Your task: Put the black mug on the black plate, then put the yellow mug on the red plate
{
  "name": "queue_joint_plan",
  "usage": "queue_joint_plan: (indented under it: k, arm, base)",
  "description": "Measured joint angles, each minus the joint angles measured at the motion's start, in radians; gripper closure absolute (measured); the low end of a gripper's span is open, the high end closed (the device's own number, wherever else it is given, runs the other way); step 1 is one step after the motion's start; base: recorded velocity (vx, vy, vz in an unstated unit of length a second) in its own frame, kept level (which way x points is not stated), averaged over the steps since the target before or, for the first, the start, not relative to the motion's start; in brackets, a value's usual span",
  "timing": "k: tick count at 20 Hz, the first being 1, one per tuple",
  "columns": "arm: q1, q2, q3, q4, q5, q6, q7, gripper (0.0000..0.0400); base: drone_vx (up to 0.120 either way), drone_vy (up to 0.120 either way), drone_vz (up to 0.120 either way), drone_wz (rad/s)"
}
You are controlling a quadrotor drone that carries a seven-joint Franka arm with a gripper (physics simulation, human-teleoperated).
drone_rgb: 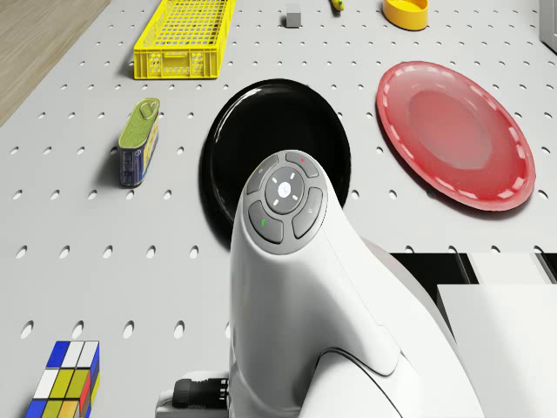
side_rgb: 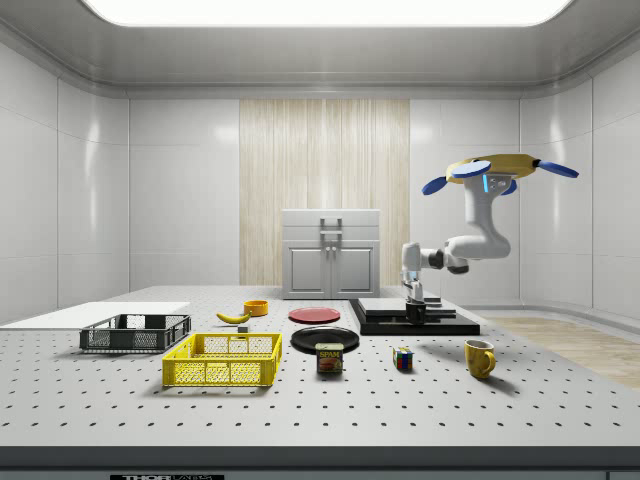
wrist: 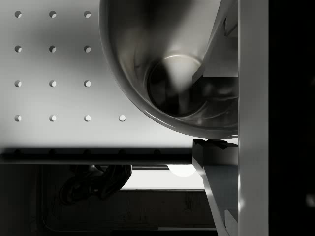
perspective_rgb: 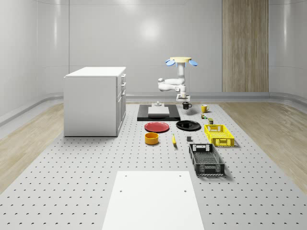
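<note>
Hovering in the upper middle of the whole-scene view, the drone [perspective_rgb: 181, 61] holds its arm down so the claw [perspective_rgb: 185, 98] sits right on the black mug [perspective_rgb: 186, 105], which is held clear of the surface [perspective_rgb: 96, 182] just beyond the black plate [perspective_rgb: 188, 125]. One finger [wrist: 214, 44] reaches inside the mug's rim and the other [wrist: 216, 182] stands outside the wall, so the claw looks narrowed about the rim, though how firm the hold is cannot be told. A good carry would be steady, mug level, then centred over the black plate; the yellow mug [perspective_rgb: 204, 109] and red plate [perspective_rgb: 157, 127] wait.
</note>
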Motion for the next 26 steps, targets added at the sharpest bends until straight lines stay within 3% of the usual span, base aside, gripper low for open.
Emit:
queue_joint_plan:
  k: [26]
  arm:
    - [-0.012, -0.05, 0.007, 0.002, 0.021, 0.047, 0.01, 0.029]
  base:
    - [0.12, 0.0, 0.0, 0.0]
